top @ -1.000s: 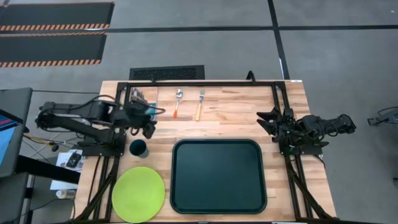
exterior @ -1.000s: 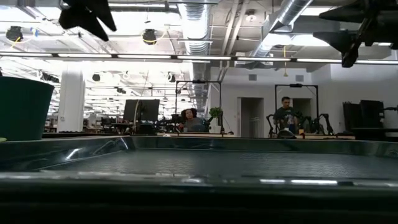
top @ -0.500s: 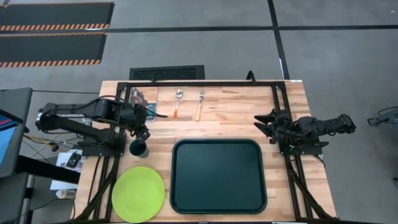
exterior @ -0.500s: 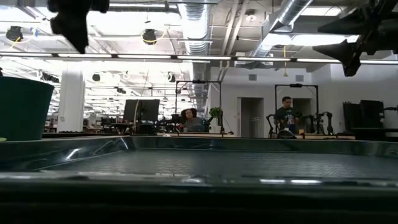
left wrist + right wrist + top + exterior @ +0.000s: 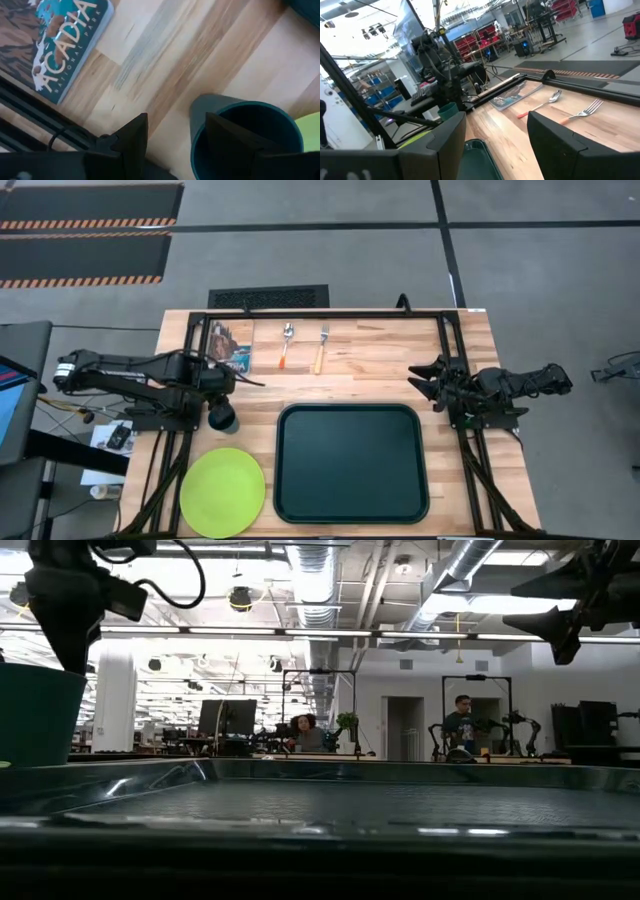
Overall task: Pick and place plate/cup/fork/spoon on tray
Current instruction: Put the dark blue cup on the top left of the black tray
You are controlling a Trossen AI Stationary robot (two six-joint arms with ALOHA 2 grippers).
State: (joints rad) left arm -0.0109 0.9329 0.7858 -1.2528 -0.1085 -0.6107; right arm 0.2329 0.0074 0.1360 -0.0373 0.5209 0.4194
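The dark teal-green cup [image 5: 223, 420] stands upright on the wooden table, left of the dark green tray [image 5: 350, 463]. My left gripper [image 5: 218, 394] is open and points down just above the cup. In the left wrist view [image 5: 175, 135] one finger is over the cup's [image 5: 250, 130] mouth and the other outside its wall. In the low view the gripper [image 5: 65, 652] hangs at the cup's rim [image 5: 35, 672]. The lime-green plate [image 5: 222, 492] lies near the front left. The spoon [image 5: 286, 345] and the fork [image 5: 321, 348] lie at the back. My right gripper [image 5: 420, 380] is open and empty, right of the tray.
An Acadia booklet [image 5: 231, 346] lies at the back left beside the spoon. A black frame [image 5: 330, 313] runs along the table's far edge and sides. Bare wood [image 5: 350, 380] lies between the cutlery and the tray.
My left gripper has moved toward the table's left and near edges and come down over the cup, turning until its fingers point down. The cup, plate, tray, spoon and fork have stayed where they were.
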